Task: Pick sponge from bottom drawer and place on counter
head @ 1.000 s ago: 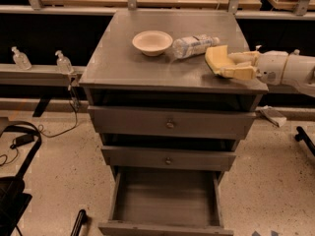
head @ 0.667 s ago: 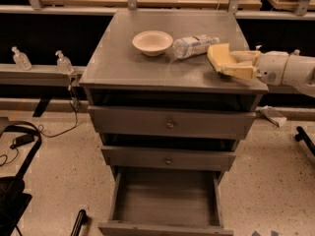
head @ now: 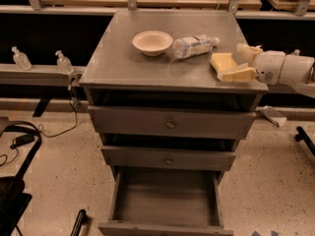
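The pale-yellow sponge lies flat on the grey counter near its right front corner. My gripper reaches in from the right at counter height. Its cream fingers are spread apart, one behind and one in front of the sponge's right end, not squeezing it. The bottom drawer is pulled out below, and its tray shows nothing inside.
A cream bowl and a clear plastic bottle lying on its side sit on the counter behind the sponge. Two closed drawer fronts with knobs are above the open drawer. Small bottles stand on a ledge at left.
The gripper has stayed almost in place and its fingers have spread. The sponge now rests on the counter, more exposed than before.
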Robot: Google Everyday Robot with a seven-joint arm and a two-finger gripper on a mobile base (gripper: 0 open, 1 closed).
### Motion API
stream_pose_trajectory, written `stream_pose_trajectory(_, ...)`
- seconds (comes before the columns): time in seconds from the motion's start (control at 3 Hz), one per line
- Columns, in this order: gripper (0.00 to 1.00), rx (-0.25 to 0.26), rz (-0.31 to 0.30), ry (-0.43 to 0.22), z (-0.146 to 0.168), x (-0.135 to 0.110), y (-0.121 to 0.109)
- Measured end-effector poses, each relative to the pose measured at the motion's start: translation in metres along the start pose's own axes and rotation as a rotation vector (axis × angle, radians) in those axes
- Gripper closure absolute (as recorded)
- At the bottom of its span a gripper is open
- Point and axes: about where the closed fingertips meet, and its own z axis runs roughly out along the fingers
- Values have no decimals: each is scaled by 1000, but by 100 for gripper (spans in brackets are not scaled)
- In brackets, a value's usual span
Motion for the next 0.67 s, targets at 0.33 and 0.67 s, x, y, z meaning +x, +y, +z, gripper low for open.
stream_pose_trajectory(0.33, 0, 20, -68, -113, -28, -50, -3)
stream_pose_trajectory(0.67, 0, 146, -176, -88, -73, -90, -6)
